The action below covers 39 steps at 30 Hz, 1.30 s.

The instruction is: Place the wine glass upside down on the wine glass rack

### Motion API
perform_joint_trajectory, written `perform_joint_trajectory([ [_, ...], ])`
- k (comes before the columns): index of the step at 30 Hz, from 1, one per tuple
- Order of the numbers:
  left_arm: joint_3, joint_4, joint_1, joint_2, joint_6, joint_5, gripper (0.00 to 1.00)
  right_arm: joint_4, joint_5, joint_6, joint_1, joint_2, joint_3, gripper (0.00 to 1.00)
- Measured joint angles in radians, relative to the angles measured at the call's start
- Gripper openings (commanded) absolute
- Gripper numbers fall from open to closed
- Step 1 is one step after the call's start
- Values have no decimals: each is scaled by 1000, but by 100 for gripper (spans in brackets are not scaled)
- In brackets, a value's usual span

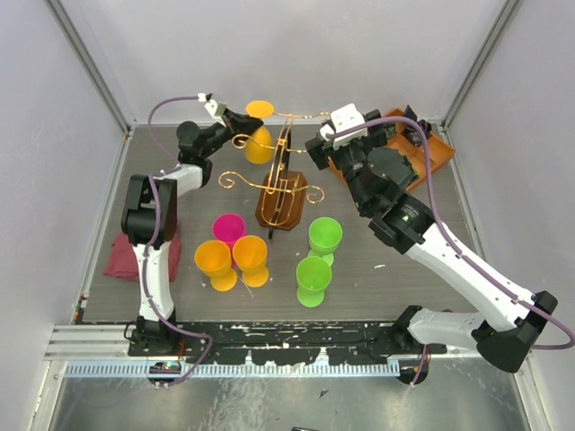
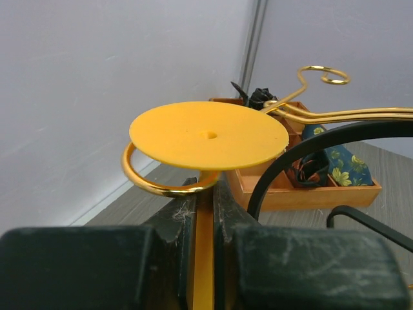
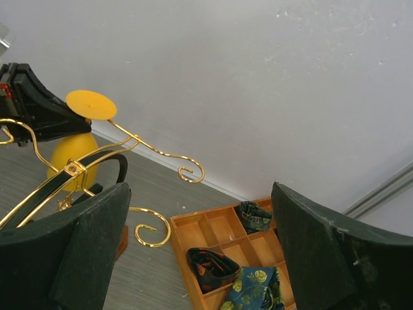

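Entry: orange wine glass (image 2: 208, 134), inverted, at wine glass rack (image 1: 281, 193).
My left pincer (image 2: 204, 194) pinches its upright stem, foot just above the gold loop (image 2: 155, 184); right pincer (image 3: 200, 252) spread, farther off.

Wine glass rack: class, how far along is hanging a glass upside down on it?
Done: orange wine glass inverted, foot over a gold loop of the rack. In hand: left claw shut on its stem; right claw open. Left: let go; five glasses stand on the table.
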<state>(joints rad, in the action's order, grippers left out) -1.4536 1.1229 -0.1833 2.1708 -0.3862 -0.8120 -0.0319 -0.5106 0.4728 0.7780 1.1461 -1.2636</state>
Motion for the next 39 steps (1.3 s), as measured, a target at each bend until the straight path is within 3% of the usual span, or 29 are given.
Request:
perform_joint_trajectory([
  [17, -50, -34, 9, 49, 21, 118, 0, -21, 22, 18, 0, 36, -5, 97],
  [39, 135, 1, 32, -82, 57, 112, 0, -20, 18, 14, 0, 36, -3, 97],
])
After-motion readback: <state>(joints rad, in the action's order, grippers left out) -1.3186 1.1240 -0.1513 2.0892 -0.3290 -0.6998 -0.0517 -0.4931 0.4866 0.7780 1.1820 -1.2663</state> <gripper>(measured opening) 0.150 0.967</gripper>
